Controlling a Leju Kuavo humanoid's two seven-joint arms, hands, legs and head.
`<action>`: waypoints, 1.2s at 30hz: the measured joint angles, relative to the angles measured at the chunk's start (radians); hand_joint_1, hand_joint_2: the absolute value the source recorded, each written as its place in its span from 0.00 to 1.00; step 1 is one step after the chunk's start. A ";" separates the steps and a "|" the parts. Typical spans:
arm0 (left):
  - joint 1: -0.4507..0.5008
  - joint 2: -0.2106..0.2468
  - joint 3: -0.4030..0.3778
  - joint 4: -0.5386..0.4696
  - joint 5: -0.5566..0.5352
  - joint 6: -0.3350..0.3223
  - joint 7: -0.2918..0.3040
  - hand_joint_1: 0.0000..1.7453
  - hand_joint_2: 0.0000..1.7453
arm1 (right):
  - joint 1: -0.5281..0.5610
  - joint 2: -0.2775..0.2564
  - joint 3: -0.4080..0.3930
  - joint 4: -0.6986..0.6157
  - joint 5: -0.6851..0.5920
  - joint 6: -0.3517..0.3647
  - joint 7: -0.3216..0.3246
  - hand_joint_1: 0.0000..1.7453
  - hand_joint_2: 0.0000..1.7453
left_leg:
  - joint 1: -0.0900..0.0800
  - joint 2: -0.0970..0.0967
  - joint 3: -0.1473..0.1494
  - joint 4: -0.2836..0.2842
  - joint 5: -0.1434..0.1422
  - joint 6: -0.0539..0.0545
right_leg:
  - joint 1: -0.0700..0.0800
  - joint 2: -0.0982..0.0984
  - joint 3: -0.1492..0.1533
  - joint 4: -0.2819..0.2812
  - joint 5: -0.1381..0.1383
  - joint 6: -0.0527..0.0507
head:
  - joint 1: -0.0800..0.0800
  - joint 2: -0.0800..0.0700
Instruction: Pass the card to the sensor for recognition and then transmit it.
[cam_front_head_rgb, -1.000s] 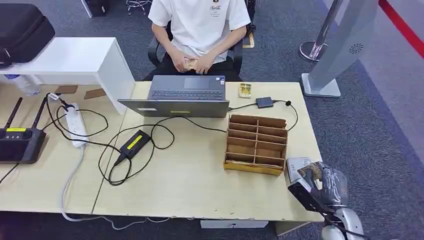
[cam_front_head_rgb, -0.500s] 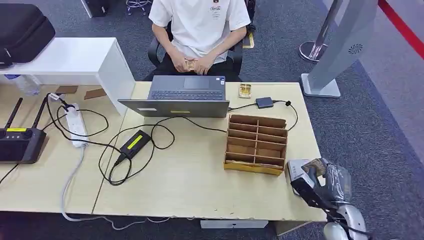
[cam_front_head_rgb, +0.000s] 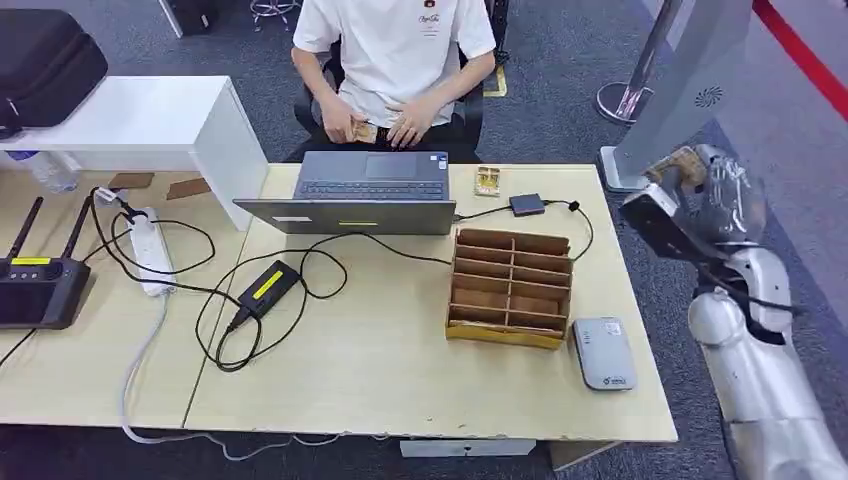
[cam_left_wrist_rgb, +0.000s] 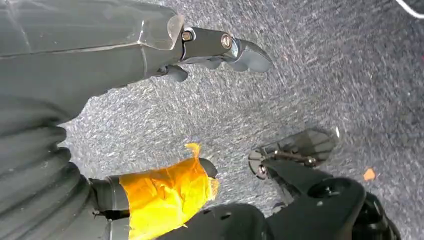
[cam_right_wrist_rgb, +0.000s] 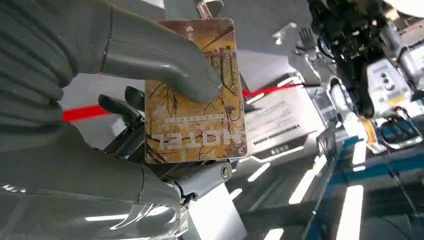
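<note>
The card was held pinched in the right hand — raised beyond the worktop's right edge; it was best kept flat towards the person.

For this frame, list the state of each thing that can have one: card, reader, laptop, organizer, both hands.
card: held in the right hand, raised off the desk
right hand: grips the card, lifted beside the desk's far right corner
card reader: flat on the desk, nothing on it
laptop: open
wooden organizer: upright, slots look empty
left hand: holds nothing, above carpet
</note>
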 joint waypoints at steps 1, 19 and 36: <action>0.000 0.000 0.000 0.000 -0.007 -0.008 0.001 0.00 1.00 | -0.047 0.003 0.024 0.036 0.016 0.005 0.017 1.00 1.00 | 0.000 0.000 0.000 0.000 0.000 0.000 | 0.000 0.000 0.000 0.001 0.000 0.000 | 0.000 0.000; -0.010 -0.004 -0.001 0.000 -0.021 -0.047 0.011 0.00 1.00 | -0.376 0.215 0.236 0.532 0.083 -0.061 0.056 1.00 1.00 | 0.001 -0.003 -0.001 0.000 0.001 -0.002 | 0.001 -0.002 -0.001 0.001 0.000 -0.001 | 0.000 0.000; -0.009 -0.004 0.002 0.000 0.004 -0.034 0.025 0.00 1.00 | -0.351 0.247 0.267 0.577 0.079 -0.061 0.049 0.00 1.00 | 0.001 -0.002 -0.001 0.000 0.001 -0.002 | 0.001 -0.002 -0.001 0.001 0.000 -0.001 | 0.000 0.000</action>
